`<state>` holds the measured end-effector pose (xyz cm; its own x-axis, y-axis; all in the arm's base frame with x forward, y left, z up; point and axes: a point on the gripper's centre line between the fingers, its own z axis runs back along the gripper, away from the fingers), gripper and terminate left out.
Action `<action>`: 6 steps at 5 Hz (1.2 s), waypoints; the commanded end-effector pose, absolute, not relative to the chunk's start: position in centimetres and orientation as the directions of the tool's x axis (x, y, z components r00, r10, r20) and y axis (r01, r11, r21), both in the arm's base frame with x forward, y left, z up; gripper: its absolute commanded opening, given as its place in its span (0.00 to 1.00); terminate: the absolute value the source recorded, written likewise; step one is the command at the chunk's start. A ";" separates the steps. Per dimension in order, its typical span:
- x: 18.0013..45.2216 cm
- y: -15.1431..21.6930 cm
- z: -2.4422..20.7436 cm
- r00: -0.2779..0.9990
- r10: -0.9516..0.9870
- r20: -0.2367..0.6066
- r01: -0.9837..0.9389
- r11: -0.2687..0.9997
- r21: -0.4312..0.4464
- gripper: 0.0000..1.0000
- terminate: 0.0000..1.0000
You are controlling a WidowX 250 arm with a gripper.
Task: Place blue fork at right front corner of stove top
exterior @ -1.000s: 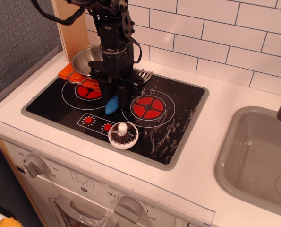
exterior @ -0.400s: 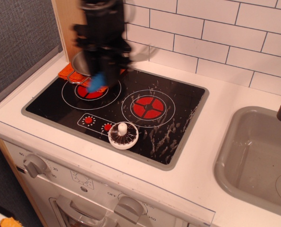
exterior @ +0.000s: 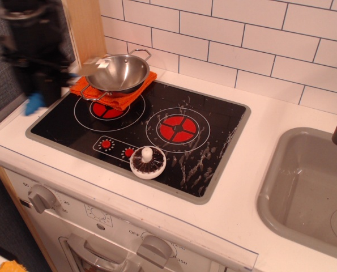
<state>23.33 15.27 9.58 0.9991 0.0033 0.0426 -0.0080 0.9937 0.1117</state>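
Observation:
My gripper (exterior: 41,85) is a dark blur at the far left, above the white counter beside the left rim of the stove top (exterior: 213,141). It is shut on the blue fork (exterior: 34,104). The fork's blue handle end points down and left, and a grey, blurred piece that looks like its head reaches right toward the pan. The fork hangs in the air, off the glass. The stove top is black with two red burners and white scuffs toward its right front corner.
A steel pan (exterior: 118,72) sits on an orange cloth (exterior: 120,99) at the stove's back left. A white round lid-like piece (exterior: 148,162) lies at the front middle. A wooden panel (exterior: 88,28) stands behind. A grey sink (exterior: 304,192) is at the right.
The arm has swung fast from over the middle of the stove top to the far left, carrying the blue fork with it. The pan and orange cloth are uncovered now.

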 end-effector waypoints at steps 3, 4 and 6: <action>22.3 20.2 5.2 0.998 0.011 -0.059 0.003 0.974 0.225 0.00 0.00; 22.7 19.3 3.8 0.997 -0.001 -0.079 0.017 0.978 0.207 0.00 0.00; 23.2 18.8 2.9 0.997 -0.010 -0.081 0.025 0.984 0.178 0.00 0.00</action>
<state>23.08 19.12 2.22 0.9959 -0.0001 -0.0904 0.0155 0.9854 0.1697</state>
